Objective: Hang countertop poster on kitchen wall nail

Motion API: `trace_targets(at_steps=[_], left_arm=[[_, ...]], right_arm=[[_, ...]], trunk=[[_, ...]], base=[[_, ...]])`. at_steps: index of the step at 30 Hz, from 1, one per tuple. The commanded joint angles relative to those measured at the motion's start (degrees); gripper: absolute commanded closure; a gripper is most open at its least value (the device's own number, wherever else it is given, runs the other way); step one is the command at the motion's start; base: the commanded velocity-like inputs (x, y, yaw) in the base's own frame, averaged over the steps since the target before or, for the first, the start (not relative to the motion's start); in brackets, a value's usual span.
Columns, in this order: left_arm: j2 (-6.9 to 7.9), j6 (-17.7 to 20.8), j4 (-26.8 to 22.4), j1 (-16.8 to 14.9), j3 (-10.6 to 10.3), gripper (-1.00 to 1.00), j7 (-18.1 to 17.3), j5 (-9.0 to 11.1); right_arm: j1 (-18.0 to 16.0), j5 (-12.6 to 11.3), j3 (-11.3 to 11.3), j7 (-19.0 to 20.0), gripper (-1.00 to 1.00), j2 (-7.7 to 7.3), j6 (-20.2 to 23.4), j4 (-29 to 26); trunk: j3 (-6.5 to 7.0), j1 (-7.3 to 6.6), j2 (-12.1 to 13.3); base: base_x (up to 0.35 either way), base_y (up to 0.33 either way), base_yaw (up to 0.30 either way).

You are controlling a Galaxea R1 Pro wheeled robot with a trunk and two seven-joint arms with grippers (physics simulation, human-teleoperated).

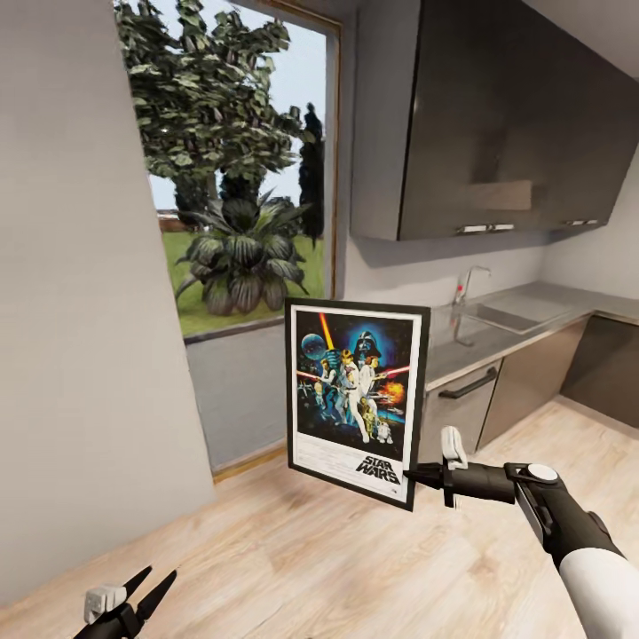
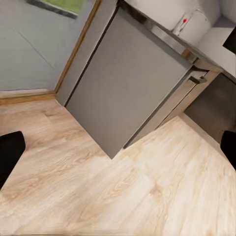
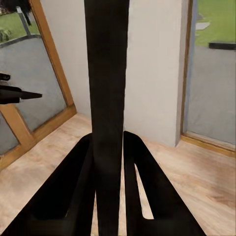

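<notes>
- The right gripper (image 1: 417, 477) is clamped on the bottom corner of the poster (image 1: 355, 395), holding it up in the air over the wood floor (image 1: 293, 550).
- The poster looks flat, stiff and light, so it may swing from one corner.
- The left gripper (image 1: 146, 590) hangs low, fingers apart, holding nothing.
- The wall (image 1: 71, 311) is close; the kitchen countertop (image 1: 497, 324) is well apart.

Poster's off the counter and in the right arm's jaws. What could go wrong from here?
1. The right gripper pinches the poster only at its lower corner, so the frame may pivot or slip during transport.
2. The poster hangs low above the wooden floor; lowering the arm might knock it.
3. The left gripper is open and idle, giving no backup support.
</notes>
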Motion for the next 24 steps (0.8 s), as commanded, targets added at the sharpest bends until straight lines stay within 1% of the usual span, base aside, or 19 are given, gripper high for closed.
trace_targets(at_steps=[1,24], left_arm=[[0.00,-0.26,0.09,-0.05,0.45,-1.00,-0.14,-0.38],[0.08,-0.26,0.09,-0.05,0.45,-1.00,-0.14,-0.38]], right_arm=[[-0.02,0.44,-0.26,0.26,1.00,0.04,-0.10,-0.09],[-0.04,0.78,-0.04,0.26,1.00,0.13,-0.13,-0.31]], trunk=[[-0.03,0.01,-0.05],[-0.03,0.01,-0.05]], base=[[-0.103,0.069,0.292],[-0.009,0.006,0.292]])
